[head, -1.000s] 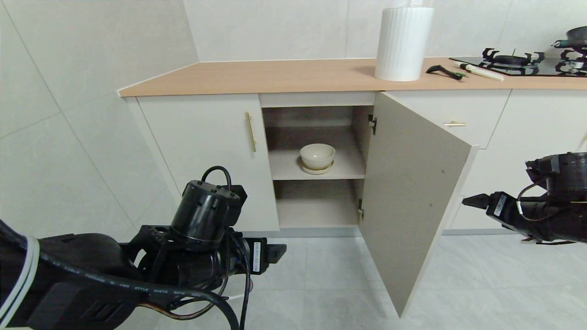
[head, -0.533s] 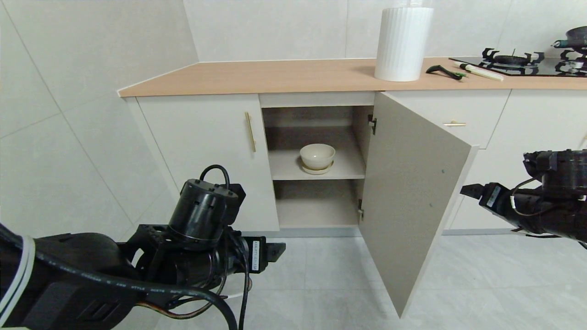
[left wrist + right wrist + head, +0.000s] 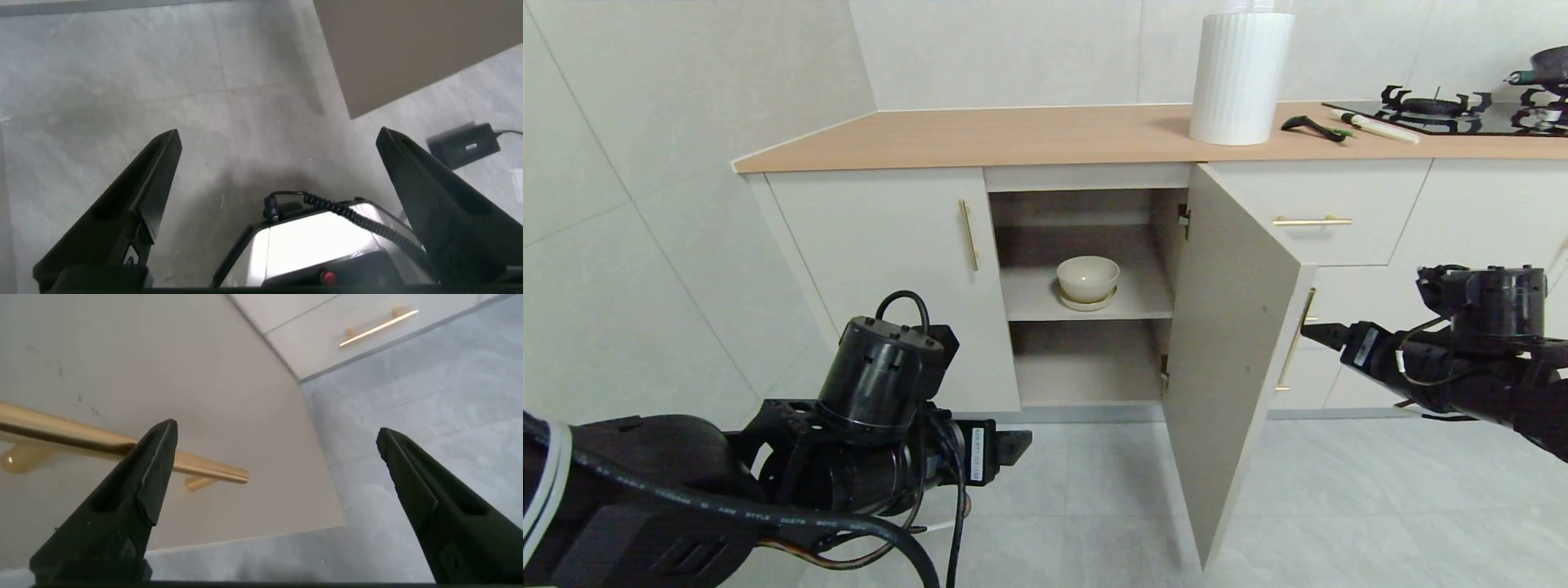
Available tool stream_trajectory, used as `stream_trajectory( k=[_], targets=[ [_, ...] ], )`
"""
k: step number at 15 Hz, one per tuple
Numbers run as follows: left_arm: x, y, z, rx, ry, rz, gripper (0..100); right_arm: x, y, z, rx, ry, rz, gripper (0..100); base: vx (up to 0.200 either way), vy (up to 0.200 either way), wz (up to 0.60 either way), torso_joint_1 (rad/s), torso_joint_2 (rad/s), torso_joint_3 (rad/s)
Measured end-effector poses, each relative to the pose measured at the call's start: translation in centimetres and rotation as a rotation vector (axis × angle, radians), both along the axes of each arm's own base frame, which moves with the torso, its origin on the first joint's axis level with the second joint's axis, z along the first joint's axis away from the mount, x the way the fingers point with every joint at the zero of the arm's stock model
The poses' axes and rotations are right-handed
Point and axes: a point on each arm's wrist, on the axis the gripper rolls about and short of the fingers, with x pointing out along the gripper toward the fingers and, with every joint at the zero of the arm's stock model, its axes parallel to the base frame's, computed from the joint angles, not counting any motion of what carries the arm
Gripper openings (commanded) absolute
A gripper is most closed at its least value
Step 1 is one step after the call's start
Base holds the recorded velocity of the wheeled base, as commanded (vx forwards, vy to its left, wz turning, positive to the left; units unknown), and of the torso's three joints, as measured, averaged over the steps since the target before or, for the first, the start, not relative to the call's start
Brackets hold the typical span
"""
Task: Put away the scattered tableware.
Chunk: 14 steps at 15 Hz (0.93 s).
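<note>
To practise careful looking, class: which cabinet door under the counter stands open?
The right-hand door, hinged just right of the bowl and swung outward towards the right gripper; the left-hand door is shut flat.

1. Head view looks forward and down at the cabinet door (image 3: 1241,351), well back.
2. Left wrist view faces the floor (image 3: 245,106), catching the door's corner.
3. Right wrist view sits close against its outer face.

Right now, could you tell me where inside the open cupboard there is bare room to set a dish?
The lower shelf is bare wall to wall. On the upper shelf, strips lie free either side of the bowl; its middle is taken.
</note>
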Motion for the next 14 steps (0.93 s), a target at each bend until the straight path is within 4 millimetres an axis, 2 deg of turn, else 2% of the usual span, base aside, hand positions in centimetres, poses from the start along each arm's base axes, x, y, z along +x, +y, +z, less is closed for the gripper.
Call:
stream_trajectory(
  k=[3,8,14],
  targets=[
    [0.0,0.0,0.0,-0.002,-0.001,0.001,100,0.5,2.7,0.0,-0.021,-0.016,0.044,100,0.000,0.000,0.00,0.000,0.00,0.000],
    [0.2,0.4,0.4,-0.008,-0.013,0.014,100,3.1,8.7,0.1,-0.081,-0.062,0.173,100,0.000,0.000,0.00,0.000,0.00,0.000],
    [0.1,1.0,1.2,0.016,-0.057,-0.005,100,7.2,12.7,-0.3,-0.108,-0.078,0.242,100,0.000,0.000,0.00,0.000,0.00,0.000]
  ],
)
